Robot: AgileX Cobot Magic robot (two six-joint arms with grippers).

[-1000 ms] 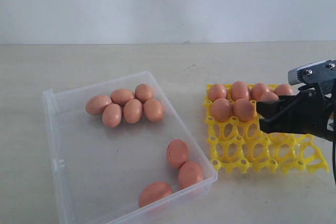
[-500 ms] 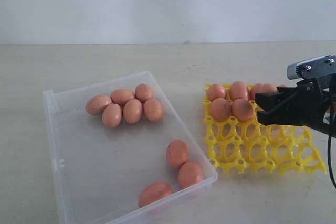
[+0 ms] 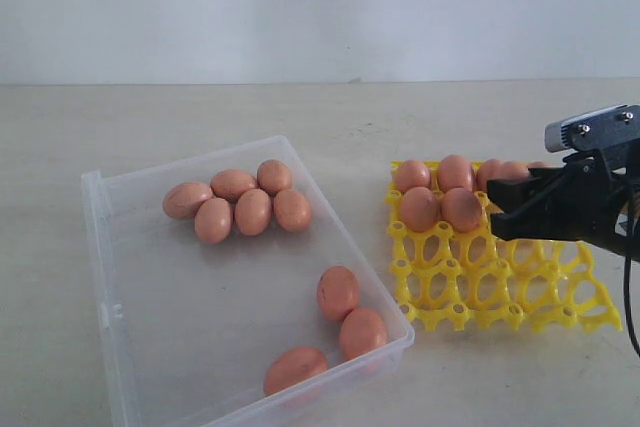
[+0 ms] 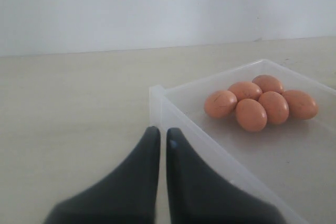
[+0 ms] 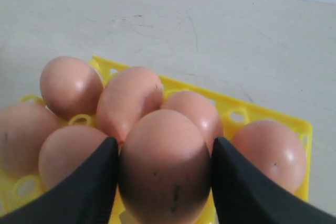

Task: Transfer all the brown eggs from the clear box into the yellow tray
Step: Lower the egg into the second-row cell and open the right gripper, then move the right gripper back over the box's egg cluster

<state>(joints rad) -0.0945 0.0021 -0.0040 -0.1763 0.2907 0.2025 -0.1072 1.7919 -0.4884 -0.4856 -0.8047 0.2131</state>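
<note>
In the right wrist view my right gripper [image 5: 164, 142] is shut on a brown egg [image 5: 165, 166], one black finger on each side. It hangs low over the yellow tray [image 3: 470, 287], where several brown eggs [image 3: 420, 207] fill the far cups. From the exterior view, the gripper [image 3: 500, 209] is over the tray's right half and hides part of the held egg. The clear box [image 3: 95, 247] on the left holds a cluster of brown eggs [image 3: 240, 202] at the back and three [image 3: 338, 292] near its front right corner. My left gripper [image 4: 163, 131] is shut and empty, just outside a corner of the box [image 4: 157, 95].
The tray's near rows of cups [image 3: 450, 292] are empty. Bare tabletop [image 3: 320, 112] lies behind the box and the tray, and a white wall stands at the back. The box and the tray stand close together, with a narrow gap between them.
My right gripper has shifted slightly toward the far side of the tray with the egg in it. The eggs in the box have not moved.
</note>
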